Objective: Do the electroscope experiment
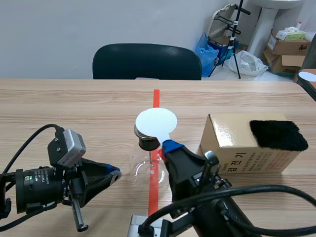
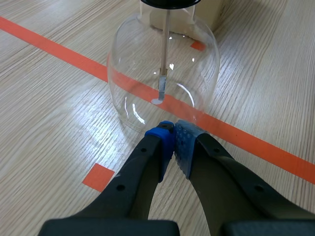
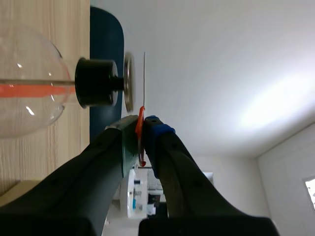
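Observation:
The electroscope is a clear glass flask [image 1: 148, 170] with a black stopper [image 1: 147, 143], standing on the orange tape line at mid-table. A thin rod [image 2: 164, 54] hangs inside it. My right gripper [image 1: 170, 146] is shut on the orange handle [image 3: 140, 123] of a white round plate [image 1: 156, 123], which sits just above the electroscope's metal top disc [image 3: 128, 82]. In the right wrist view the plate [image 3: 144, 78] shows edge-on, a small gap from that disc. My left gripper [image 2: 173, 132] is shut on nothing, low on the table, its tips just short of the flask [image 2: 142, 73].
A cardboard box [image 1: 247, 148] with a black cloth [image 1: 278, 135] on top stands right of the flask. A dark chair [image 1: 147, 61] is behind the table's far edge. Bare wood lies to the left and beyond the flask.

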Controlling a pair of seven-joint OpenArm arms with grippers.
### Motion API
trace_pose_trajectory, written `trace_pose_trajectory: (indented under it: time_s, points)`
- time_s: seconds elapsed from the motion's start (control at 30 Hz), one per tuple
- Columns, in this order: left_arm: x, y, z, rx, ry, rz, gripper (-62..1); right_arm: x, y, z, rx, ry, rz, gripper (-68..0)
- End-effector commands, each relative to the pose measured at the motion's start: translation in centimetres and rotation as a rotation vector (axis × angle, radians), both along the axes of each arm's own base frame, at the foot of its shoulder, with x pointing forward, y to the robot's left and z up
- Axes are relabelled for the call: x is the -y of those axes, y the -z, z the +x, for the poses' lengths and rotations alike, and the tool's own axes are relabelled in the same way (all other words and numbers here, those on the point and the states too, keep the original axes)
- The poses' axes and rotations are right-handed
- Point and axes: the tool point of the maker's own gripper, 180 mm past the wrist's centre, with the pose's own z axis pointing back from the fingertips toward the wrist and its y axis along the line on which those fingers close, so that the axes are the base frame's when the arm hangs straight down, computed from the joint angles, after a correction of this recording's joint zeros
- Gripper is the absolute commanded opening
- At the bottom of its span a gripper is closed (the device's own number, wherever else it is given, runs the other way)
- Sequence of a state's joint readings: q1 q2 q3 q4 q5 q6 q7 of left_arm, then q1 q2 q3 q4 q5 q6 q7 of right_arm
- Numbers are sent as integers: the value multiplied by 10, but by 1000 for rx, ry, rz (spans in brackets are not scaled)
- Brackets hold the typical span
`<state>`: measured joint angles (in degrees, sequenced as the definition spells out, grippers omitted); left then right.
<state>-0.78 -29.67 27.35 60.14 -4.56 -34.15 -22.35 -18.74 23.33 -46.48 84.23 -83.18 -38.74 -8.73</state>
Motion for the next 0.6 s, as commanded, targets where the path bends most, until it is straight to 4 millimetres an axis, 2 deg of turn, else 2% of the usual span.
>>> trace_pose_trajectory:
  time_s: [0.0,0.17,0.57]
  points:
    - [5,-11,5,26,-4,-33,-582,-2,-6,3,30,-17,3,-665]
    - [5,-11,5,26,-4,-33,-582,-8,-6,-2,30,-61,-1,-665]
    - [5,-11,5,26,-4,-33,-582,-8,-6,-2,30,-60,-1,-665]
